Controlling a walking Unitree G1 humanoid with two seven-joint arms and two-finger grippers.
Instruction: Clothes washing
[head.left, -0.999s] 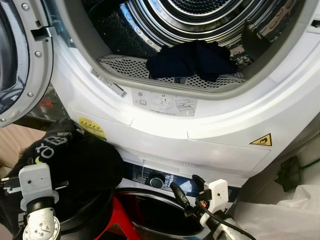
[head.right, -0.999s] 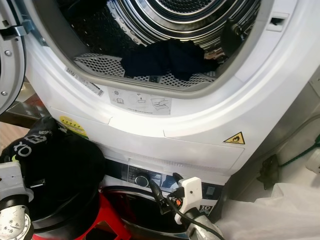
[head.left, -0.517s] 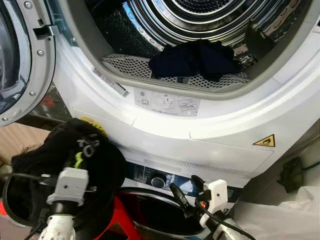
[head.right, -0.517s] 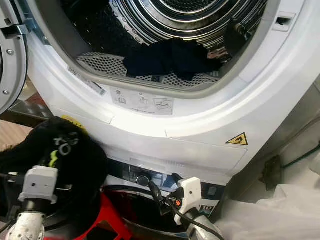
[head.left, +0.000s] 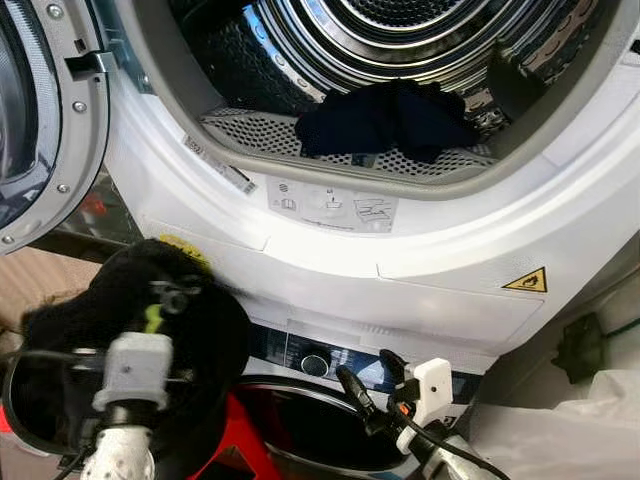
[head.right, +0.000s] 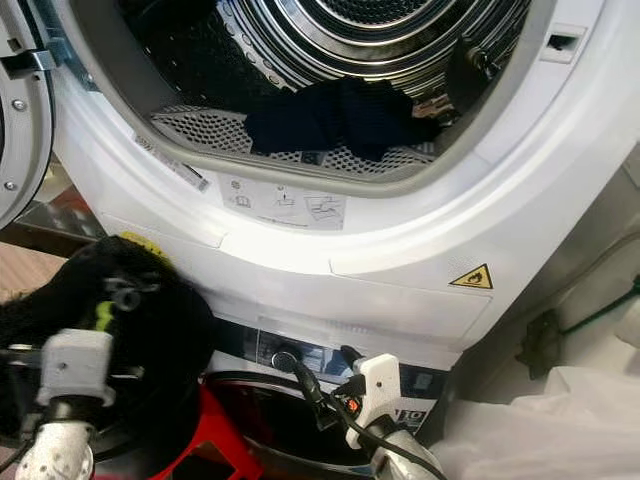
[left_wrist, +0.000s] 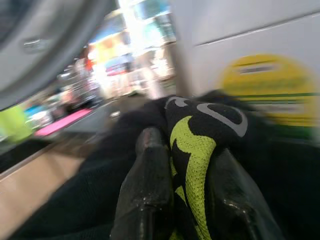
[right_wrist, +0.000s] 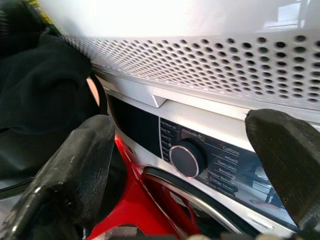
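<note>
Below the dryer's rim, left hand clamps black garment; right hand gapes.

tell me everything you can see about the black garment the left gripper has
The black garment is a soft, bunched knit-looking piece with lime-green mesh trim and pale lettering. The left gripper has its fingers pinched on a fold at the green strip. It hangs in a rumpled heap below the open dryer, in front of its yellow sticker.

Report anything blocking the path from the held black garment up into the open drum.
Nothing visible blocks it. The left pincer grips the black garment below the white door rim; the drum opening is open, with a dark garment at its front.
</note>
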